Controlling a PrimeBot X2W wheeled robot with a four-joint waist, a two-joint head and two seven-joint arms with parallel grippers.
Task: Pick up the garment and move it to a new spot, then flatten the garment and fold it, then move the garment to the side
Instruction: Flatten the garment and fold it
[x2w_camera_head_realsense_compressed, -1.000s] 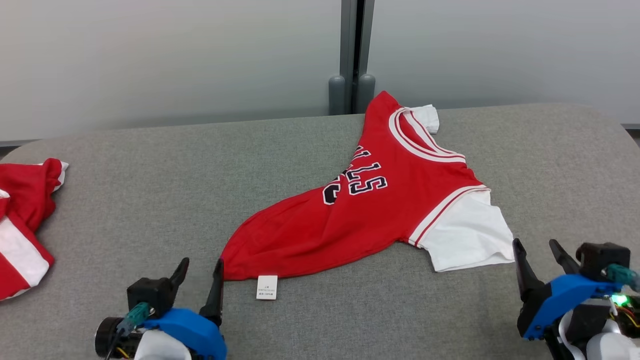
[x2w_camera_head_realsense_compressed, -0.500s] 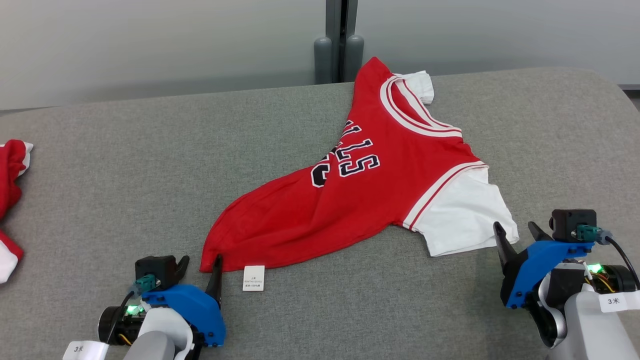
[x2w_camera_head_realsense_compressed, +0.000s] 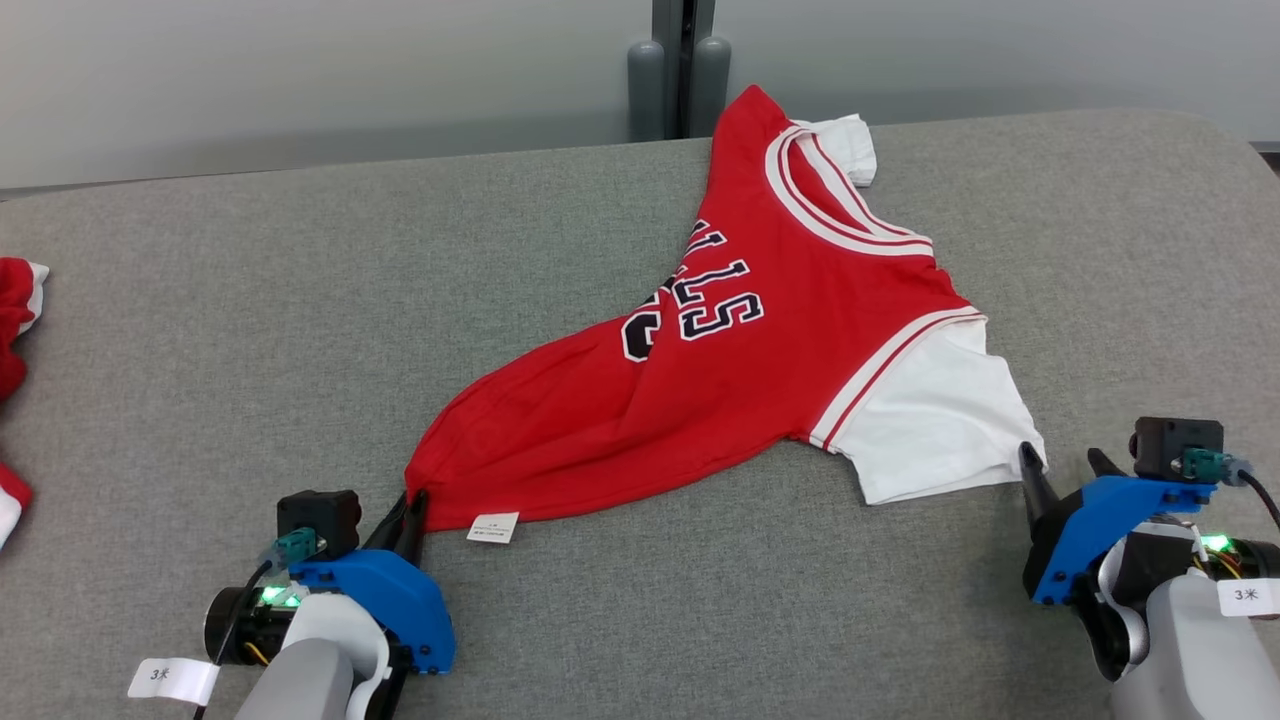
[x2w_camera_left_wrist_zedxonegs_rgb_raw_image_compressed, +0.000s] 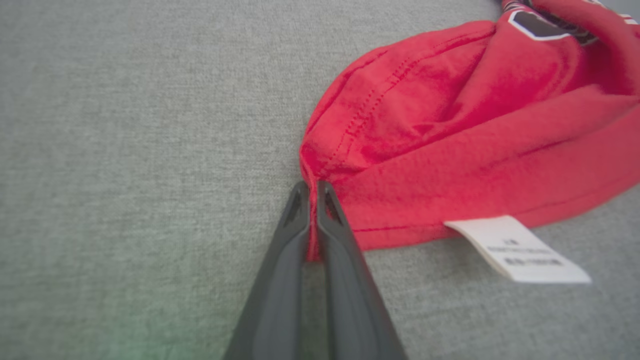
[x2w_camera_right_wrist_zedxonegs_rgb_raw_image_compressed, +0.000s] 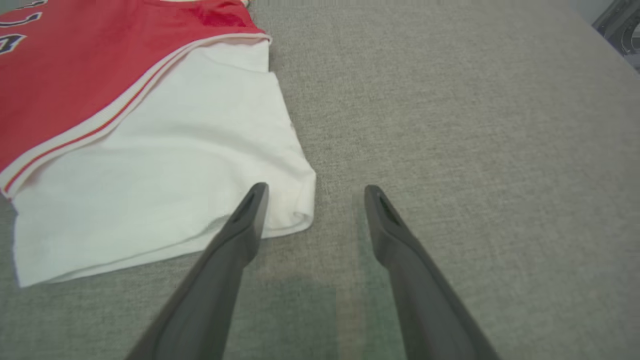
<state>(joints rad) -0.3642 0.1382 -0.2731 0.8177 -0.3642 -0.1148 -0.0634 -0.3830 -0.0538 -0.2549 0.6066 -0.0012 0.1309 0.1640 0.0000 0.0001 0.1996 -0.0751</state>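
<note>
The garment (x2w_camera_head_realsense_compressed: 720, 390) is a red jersey with white sleeves and dark lettering, lying stretched across the grey table (x2w_camera_head_realsense_compressed: 250, 330). My left gripper (x2w_camera_head_realsense_compressed: 412, 508) is shut on its near left hem corner; the left wrist view shows red cloth (x2w_camera_left_wrist_zedxonegs_rgb_raw_image_compressed: 450, 125) pinched between the two fingers of that gripper (x2w_camera_left_wrist_zedxonegs_rgb_raw_image_compressed: 313, 187). A white care label (x2w_camera_head_realsense_compressed: 493, 527) hangs from the hem just right of the grip. My right gripper (x2w_camera_head_realsense_compressed: 1065, 468) stands open at the corner of the white sleeve (x2w_camera_head_realsense_compressed: 935, 425). In the right wrist view the right gripper (x2w_camera_right_wrist_zedxonegs_rgb_raw_image_compressed: 315, 192) has its left finger over the sleeve's (x2w_camera_right_wrist_zedxonegs_rgb_raw_image_compressed: 165, 175) corner.
Another red and white garment (x2w_camera_head_realsense_compressed: 15, 330) lies at the table's far left edge. A grey post (x2w_camera_head_realsense_compressed: 680, 70) stands behind the table against a pale wall. Bare grey table surface (x2w_camera_right_wrist_zedxonegs_rgb_raw_image_compressed: 475, 125) stretches to the right of the sleeve.
My left gripper has shut on the jersey's hem corner, bunching the cloth there. The right gripper has stayed open beside the sleeve. The camera tilted, shifting the whole view.
</note>
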